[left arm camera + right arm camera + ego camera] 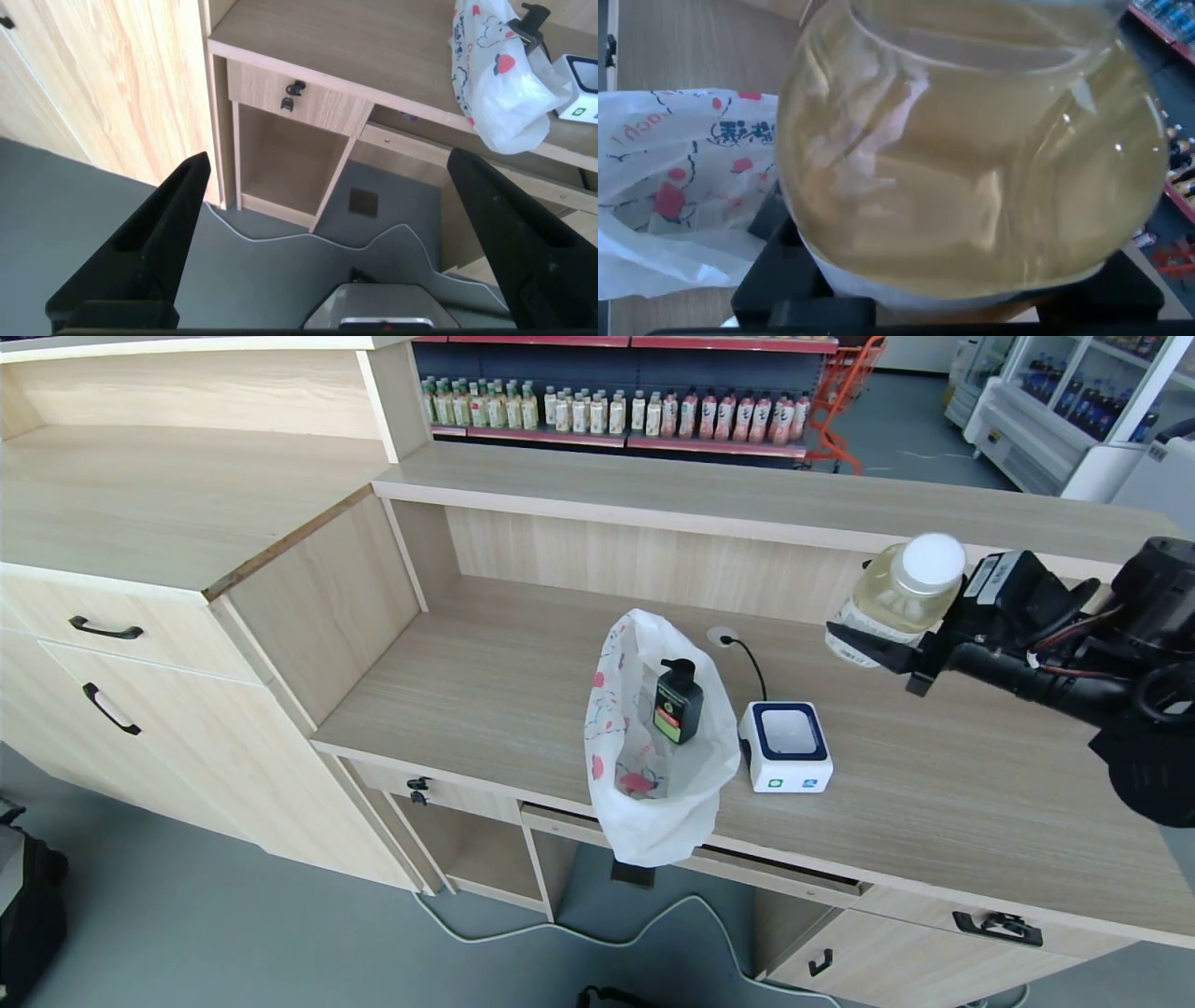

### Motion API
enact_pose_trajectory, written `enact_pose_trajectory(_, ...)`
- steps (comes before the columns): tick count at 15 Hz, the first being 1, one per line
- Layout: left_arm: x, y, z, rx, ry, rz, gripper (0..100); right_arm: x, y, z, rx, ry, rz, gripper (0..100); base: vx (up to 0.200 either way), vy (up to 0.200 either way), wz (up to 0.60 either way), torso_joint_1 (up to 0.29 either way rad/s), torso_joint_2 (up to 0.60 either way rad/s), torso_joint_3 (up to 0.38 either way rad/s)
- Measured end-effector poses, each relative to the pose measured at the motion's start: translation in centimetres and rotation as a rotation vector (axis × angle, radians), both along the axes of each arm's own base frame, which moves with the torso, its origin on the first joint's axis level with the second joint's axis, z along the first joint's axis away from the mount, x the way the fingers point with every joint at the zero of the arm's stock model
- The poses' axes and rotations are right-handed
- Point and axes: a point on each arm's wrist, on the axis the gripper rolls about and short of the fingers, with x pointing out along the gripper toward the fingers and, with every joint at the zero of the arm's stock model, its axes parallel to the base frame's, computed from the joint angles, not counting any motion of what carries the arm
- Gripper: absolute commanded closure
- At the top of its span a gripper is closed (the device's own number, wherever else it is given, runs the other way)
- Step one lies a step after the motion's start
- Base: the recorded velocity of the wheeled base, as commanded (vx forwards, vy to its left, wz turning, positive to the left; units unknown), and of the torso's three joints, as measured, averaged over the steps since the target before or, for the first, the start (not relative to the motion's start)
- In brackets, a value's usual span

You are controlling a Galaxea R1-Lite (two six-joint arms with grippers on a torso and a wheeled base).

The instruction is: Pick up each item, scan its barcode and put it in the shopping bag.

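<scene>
Wood-grain table [523, 681] runs across the head view. A white shopping bag [611, 709] with red marks stands open at the table's near edge, and a black pump bottle [679, 705] stands upright inside it. Just right of the bag sits a white scanner [786, 747] with a blue-framed window, its cable [752, 667] running to a hole farther back. My right pincer [878, 644] is at the far right, above the table and well apart from the scanner. It is clamped on a clear bottle [896, 597] of yellowish liquid with a white cap, held tilted.

From my left wrist, my left pincer [327, 163] is spread wide with nothing between its fingers, high over the grey floor [280, 271] in front of the table. The bag [505, 93] hangs over the table edge, with the scanner [584, 89] beside it.

From my right wrist, the clear bottle [971, 149] sits close against the camera, gripped low down by my black fingers [785, 280]. The bag [682, 177] lies beyond it on the table [691, 47].
</scene>
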Motion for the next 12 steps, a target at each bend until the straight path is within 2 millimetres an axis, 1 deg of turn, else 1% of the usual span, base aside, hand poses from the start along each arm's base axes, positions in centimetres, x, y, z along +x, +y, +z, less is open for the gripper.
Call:
enact_pose_trajectory(4,0.0,0.0,0.0,0.000,0.000,0.000,0,2.7,-0.6,-3.4,-0.070,-0.094,0.031,100,0.000,0.000,0.00,0.000,0.00,0.000)
enact_pose_trajectory(6,0.0,0.0,0.0,0.000,0.000,0.000,0,3.9,-1.0,-5.1,-0.092,-0.080,0.027,100,0.000,0.000,0.00,0.000,0.00,0.000)
enact_pose_trajectory(9,0.0,0.0,0.0,0.000,0.000,0.000,0,5.1,-1.6,-6.7,-0.106,-0.069,0.027,100,0.000,0.000,0.00,0.000,0.00,0.000)
enact_pose_trajectory(12,0.0,0.0,0.0,0.000,0.000,0.000,0,6.4,-1.6,-7.4,-0.109,-0.073,0.030,100,0.000,0.000,0.00,0.000,0.00,0.000)
